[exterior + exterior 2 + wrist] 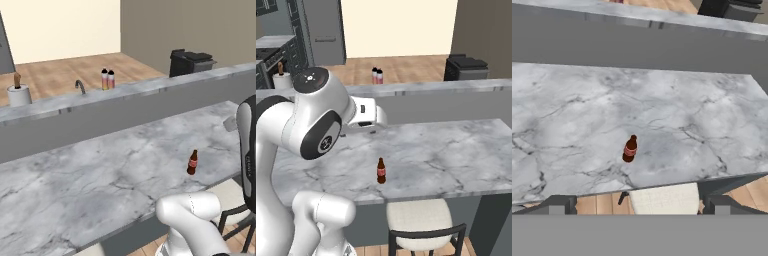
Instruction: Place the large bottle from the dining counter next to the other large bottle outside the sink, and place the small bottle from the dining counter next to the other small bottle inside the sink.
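While one small dark brown cola-style bottle with a red label [192, 162] stands upright near the front edge of the long white marble dining counter [90, 175], the robot's two-finger gripper [639, 206] hangs above with its jaws spread wide, holding nothing.

Two tall bottles [107, 79] stand side by side at the upper centre of the left base view, their lower parts cut off by a raised grey ledge [125, 92]; one curved metal faucet [80, 86] rises left of them, its base hidden. Two cushioned stools sit under the counter's edge.
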Robot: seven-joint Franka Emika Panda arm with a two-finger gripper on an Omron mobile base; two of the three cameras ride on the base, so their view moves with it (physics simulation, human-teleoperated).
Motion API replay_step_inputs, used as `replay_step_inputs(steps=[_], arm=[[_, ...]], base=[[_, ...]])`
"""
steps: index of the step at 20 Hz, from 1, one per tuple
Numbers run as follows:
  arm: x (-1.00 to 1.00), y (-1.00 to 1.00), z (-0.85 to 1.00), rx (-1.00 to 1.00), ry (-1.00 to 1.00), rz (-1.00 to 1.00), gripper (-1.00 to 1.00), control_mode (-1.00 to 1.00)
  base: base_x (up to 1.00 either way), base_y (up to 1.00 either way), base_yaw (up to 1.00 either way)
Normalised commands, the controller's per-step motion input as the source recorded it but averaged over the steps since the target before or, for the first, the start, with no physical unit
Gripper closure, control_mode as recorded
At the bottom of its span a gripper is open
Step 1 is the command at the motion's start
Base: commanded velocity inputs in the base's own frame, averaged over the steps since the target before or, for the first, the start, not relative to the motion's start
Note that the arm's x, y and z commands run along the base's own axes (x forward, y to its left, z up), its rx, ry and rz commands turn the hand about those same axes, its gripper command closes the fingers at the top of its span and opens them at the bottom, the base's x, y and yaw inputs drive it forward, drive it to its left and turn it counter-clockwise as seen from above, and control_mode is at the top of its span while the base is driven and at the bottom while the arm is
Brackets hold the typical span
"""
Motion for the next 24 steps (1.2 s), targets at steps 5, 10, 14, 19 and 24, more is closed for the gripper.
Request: replay_step_inputs(steps=[5,10,14,19,24], arm=[[0.00,0.10,-0.12,0.00,0.00,-0.08,-1.00,-1.00],[-0.02,0.10,-0.02,0.00,0.04,-0.09,-1.00,-1.00],[0.00,0.05,0.00,0.00,0.07,-0.08,-1.00,-1.00],[0.05,0.02,0.02,0.00,0.10,-0.07,-1.00,-1.00],[0.01,0.00,0.00,0.00,0.09,-0.04,-1.00,-1.00]], base=[[0.00,0.00,0.00],[0.00,0.00,0.00],[0.00,0.00,0.00],[0.00,0.00,0.00],[0.00,0.00,0.00]])
